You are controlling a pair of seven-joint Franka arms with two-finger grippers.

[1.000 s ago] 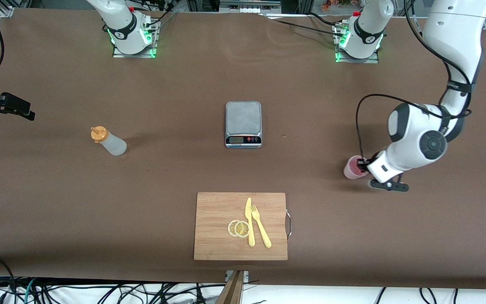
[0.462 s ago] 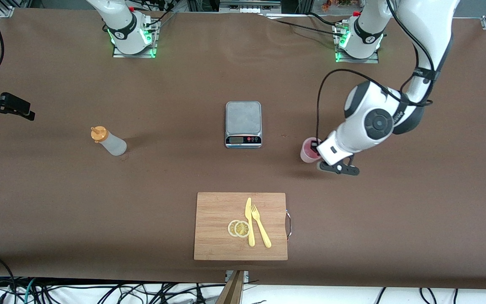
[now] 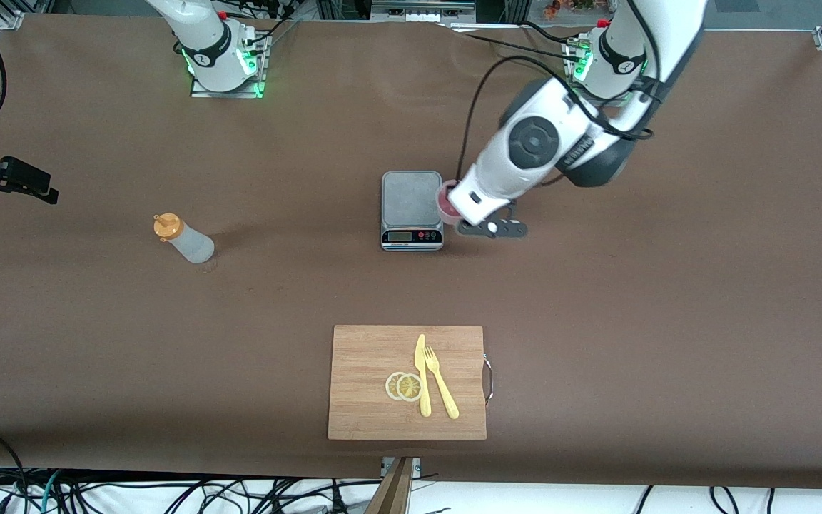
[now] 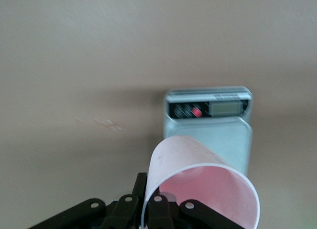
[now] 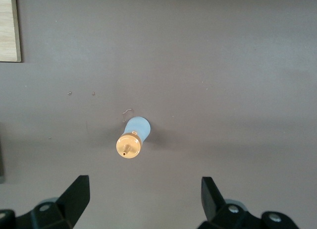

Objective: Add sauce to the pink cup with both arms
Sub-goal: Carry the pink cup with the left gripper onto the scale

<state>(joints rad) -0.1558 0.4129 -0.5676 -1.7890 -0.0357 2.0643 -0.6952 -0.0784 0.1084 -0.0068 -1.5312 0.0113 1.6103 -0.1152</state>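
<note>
Bamboo cutting board (image 3: 368,385) nearest the camera carries two lemon slices (image 3: 404,386), a knife (image 3: 422,375) and a fork (image 3: 441,382). Translucent sauce (image 3: 186,241), orange cap, stands upright on the counter (image 3: 668,321) toward the right arm's end. Pale pink cup (image 3: 445,200), empty, clenched in left end effector (image 3: 462,207) over the grey scale (image 3: 411,210) edge. Right end effector (image 5: 143,199) released, above the sauce.

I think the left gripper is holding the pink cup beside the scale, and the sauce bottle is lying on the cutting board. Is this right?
Not quite. The sauce bottle stands on the bare table toward the right arm's end, not on the cutting board; the front view shows it. The rest holds: the left gripper is shut on the pink cup beside the scale.
</note>
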